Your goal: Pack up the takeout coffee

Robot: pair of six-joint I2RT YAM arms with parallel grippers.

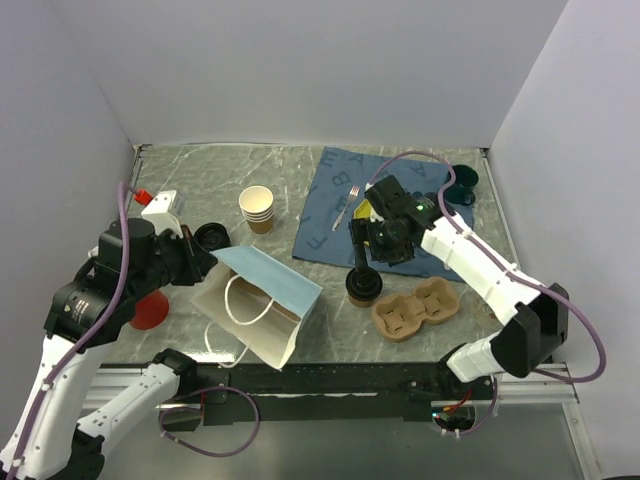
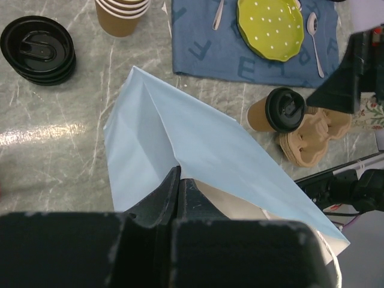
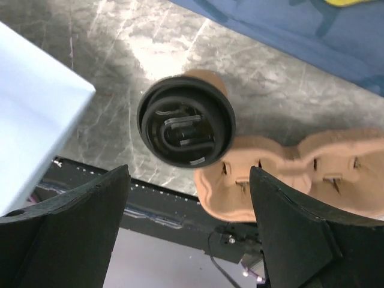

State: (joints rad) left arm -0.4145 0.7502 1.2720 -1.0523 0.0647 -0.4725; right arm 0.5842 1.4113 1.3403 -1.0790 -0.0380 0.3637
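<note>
Seeing small brown paper cup [image 1: 362,286], black plastic lid, beside tan pulp carrier [image 1: 420,310]; my right fingers [image 3: 72,222] open above it, left fingers [image 2: 165,195] clenched on blue paper bag [image 1: 262,290]. Light, crushable: I'd grip mid-wall.

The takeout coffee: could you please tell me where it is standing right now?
In the top view, the takeout coffee stands right of centre, between the paper bag on its left and the cardboard cup carrier close on its right.
</note>
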